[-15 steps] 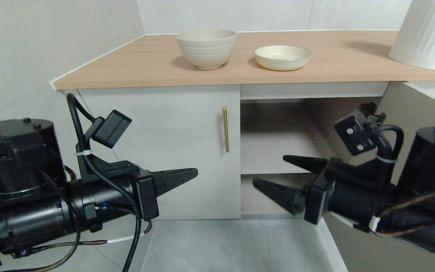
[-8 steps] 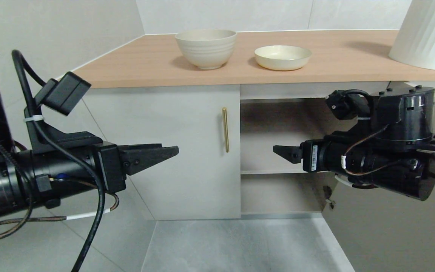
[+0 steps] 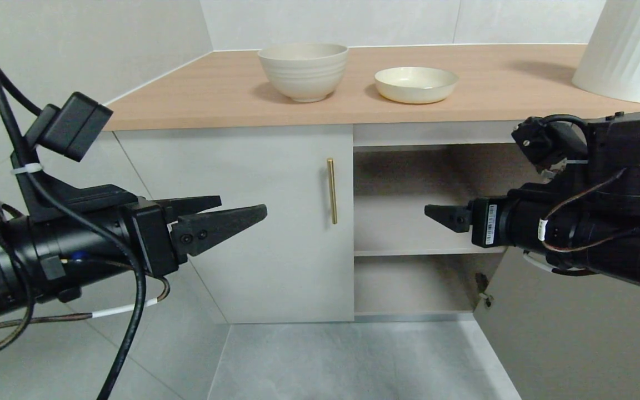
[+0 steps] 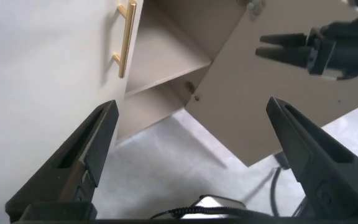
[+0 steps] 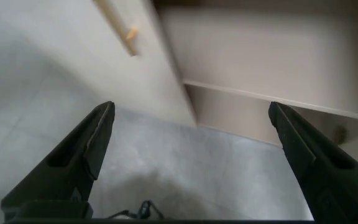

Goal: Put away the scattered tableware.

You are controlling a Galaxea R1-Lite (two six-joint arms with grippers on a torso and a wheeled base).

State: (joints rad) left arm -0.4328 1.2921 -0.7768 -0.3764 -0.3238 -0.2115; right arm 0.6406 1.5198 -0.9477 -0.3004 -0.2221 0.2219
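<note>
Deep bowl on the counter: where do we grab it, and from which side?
Pinch the near rim of the bowl from above, straddling the wall. It stands upright and open, and its rounded wall tapers downward, so a side squeeze would likely slip.

No legible text or numbers.
</note>
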